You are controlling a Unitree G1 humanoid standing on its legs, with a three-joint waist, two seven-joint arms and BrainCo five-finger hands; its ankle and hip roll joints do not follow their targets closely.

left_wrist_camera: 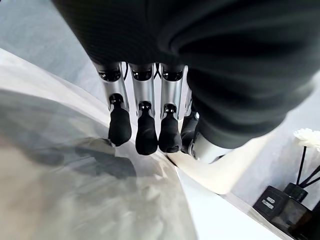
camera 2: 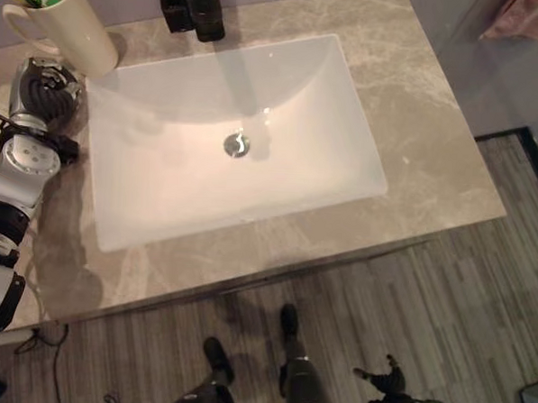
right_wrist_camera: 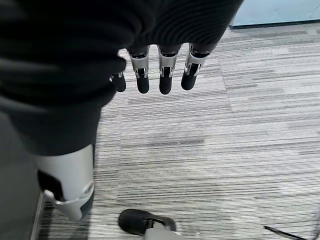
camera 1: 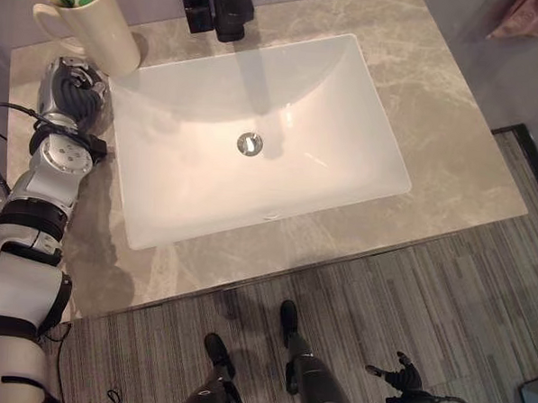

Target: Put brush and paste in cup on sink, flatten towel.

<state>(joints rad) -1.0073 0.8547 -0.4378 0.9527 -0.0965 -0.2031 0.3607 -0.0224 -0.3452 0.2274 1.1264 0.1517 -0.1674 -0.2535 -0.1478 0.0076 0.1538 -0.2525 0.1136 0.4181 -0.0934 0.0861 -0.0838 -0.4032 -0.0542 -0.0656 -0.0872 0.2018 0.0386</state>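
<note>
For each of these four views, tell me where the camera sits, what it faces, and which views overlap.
Left eye view: on the head, looking down at the sink, cup and left hand.
Right eye view: beside it, same scene; right hand hangs low over the floor.
Left wrist view: along the left hand's curled fingers onto the counter.
Right wrist view: along the right hand's fingers toward the floor.
Both eye views share sink, cup, faucet.

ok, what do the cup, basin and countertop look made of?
Cup: looks like glazed ceramic, cream, smooth with a soft sheen. Basin: probably white glazed porcelain, since it shows glossy highlights near the metal drain. Countertop: grey-beige with pale veining, so marble or a stone-look slab; the pictures can't settle which.
</note>
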